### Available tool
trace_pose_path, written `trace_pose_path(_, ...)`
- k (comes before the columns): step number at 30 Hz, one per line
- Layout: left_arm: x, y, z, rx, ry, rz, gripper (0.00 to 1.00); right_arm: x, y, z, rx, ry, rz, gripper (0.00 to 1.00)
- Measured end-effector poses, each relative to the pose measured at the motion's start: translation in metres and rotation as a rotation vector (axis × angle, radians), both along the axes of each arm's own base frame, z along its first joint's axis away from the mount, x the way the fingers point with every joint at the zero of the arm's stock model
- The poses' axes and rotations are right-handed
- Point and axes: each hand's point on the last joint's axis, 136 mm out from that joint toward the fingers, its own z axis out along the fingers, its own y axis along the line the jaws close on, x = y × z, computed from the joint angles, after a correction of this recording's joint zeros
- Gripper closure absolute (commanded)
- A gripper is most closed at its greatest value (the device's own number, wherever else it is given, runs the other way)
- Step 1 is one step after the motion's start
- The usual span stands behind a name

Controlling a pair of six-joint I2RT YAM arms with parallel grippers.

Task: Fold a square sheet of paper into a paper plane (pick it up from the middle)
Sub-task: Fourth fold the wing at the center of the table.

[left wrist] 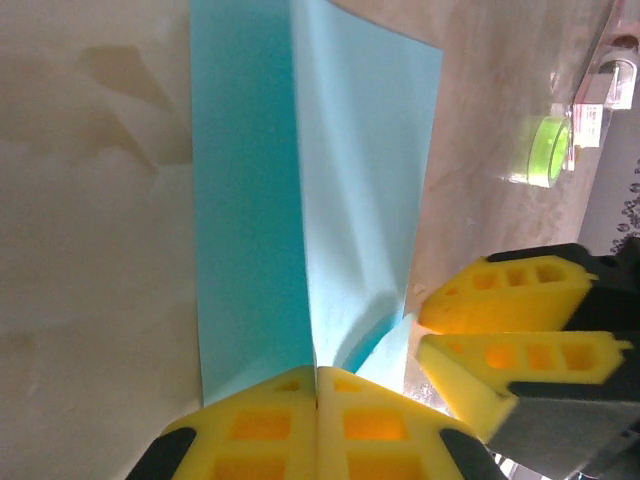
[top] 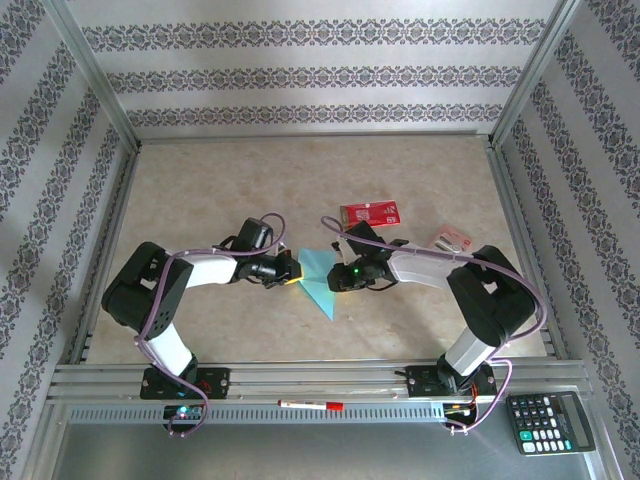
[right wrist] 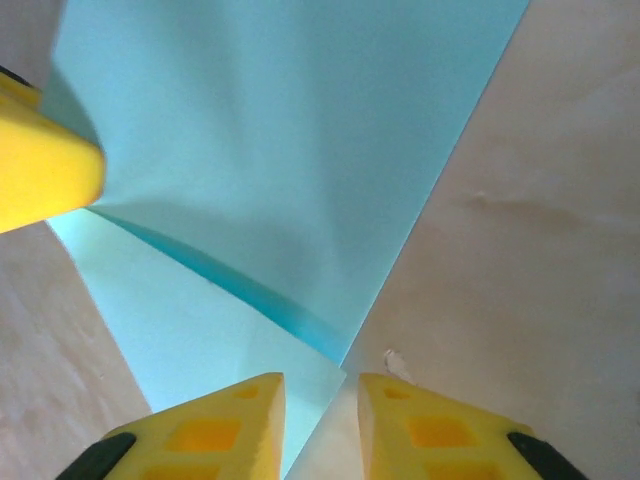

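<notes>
The light-blue square sheet of paper [top: 320,280] lies mid-table, folded along a crease into a pointed shape with its tip toward the near edge. In the left wrist view one flap of the sheet [left wrist: 245,200] stands darker beside a paler flap. My left gripper [left wrist: 317,372] is shut on the crease at the sheet's left side [top: 292,268]. My right gripper [right wrist: 322,400] is open, its jaws a little apart over a corner of the sheet [right wrist: 280,150]. It sits at the paper's right side [top: 337,275], close to the left gripper. No finished paper plane is in view.
A red packet [top: 370,213] lies behind the right arm, a smaller packet [top: 451,241] to its right. A green ring [left wrist: 548,150] sits to the right of the paper. A calculator [top: 550,422] and a red pen [top: 310,404] rest on the front rail.
</notes>
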Motion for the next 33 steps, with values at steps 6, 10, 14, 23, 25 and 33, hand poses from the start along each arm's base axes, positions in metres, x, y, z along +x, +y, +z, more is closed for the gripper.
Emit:
trace_pose_path(6,-0.017,-0.003,0.001,0.014,0.065,0.07,1.0,-0.019,0.027,0.03,-0.034,-0.164,0.114,0.63)
trace_pose_path(10,-0.021,-0.01,0.009,0.004,0.093,0.109,1.0,-0.035,0.044,0.029,-0.061,-0.215,0.166,0.59)
trace_pose_path(14,-0.02,-0.009,0.012,-0.003,0.137,0.174,1.0,-0.038,0.049,0.024,-0.107,-0.266,0.161,0.57)
trace_pose_path(23,-0.021,-0.003,0.018,-0.001,0.184,0.248,1.0,-0.045,0.052,0.015,-0.21,-0.366,0.115,0.55)
trace_pose_path(25,-0.021,-0.003,0.017,0.001,0.194,0.257,1.0,-0.045,0.05,0.008,-0.244,-0.375,0.101,0.55)
trace_pose_path(33,-0.022,-0.002,0.017,0.002,0.202,0.262,1.0,-0.044,0.04,-0.009,-0.378,-0.421,0.066,0.57)
